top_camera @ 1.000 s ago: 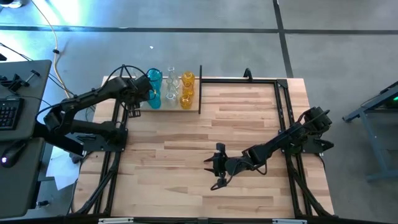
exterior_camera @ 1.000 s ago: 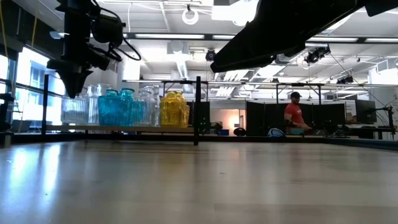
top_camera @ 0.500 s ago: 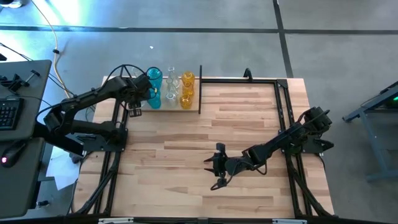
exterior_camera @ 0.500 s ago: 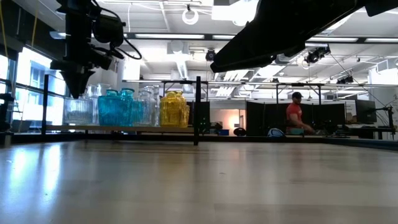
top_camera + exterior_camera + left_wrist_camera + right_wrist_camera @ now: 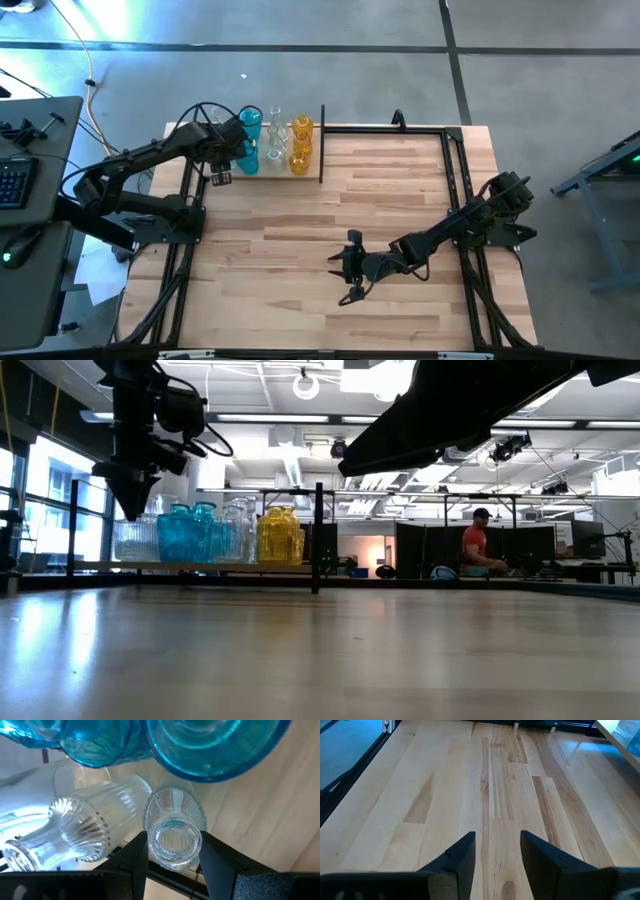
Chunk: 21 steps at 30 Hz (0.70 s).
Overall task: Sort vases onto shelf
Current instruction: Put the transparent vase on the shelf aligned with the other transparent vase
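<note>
Here the left gripper (image 5: 172, 865) is hovering over the left end of the shelf (image 5: 312, 172), its two dark fingers (image 5: 137, 857) straddling the mouth of a clear ribbed vase (image 5: 172, 835); the fingers are lying close against the glass on both sides, though whether they are pressing it or only flanking it cannot be told. The vase is standing upright on the light-wood plank, beside another clear vase (image 5: 75, 827) and the teal-blue vases (image 5: 248, 140). Further along the shelf the remaining clear vases (image 5: 273, 145) and amber-yellow vases (image 5: 300, 143) are sitting in a tight row, ending by the black end post (image 5: 322, 145). The right gripper (image 5: 347, 267) is waiting well apart, low over the middle of the tabletop (image 5: 400, 200), with its fingers (image 5: 462, 857) parted and nothing between them. In the room behind, a person in a red top (image 5: 477, 545) is standing.
</note>
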Motion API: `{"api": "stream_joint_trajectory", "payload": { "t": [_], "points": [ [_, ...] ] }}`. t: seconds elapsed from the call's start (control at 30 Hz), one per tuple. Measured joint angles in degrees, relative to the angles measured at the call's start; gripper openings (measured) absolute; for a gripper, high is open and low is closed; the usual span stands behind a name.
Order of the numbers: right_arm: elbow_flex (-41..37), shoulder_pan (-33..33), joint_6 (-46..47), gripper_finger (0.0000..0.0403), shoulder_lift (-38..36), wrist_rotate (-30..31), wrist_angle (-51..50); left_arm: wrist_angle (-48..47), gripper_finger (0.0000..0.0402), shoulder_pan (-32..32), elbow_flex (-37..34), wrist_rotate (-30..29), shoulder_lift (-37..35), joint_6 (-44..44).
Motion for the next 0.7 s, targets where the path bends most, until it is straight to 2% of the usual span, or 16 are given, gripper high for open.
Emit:
{"api": "stream_joint_trajectory", "payload": {
  "t": [0.47,0.7],
  "points": [
    [0.0,0.0,0.0,0.0138,0.0,0.0,0.0,0.2,0.0132,0.0,0.0,-0.2,0.3,0.1],
    [0.0,0.0,0.0,0.0138,0.0,0.0,0.0,0.0,0.0167,0.0,-0.2,-1.0,0.4,0.2]
  ]
}}
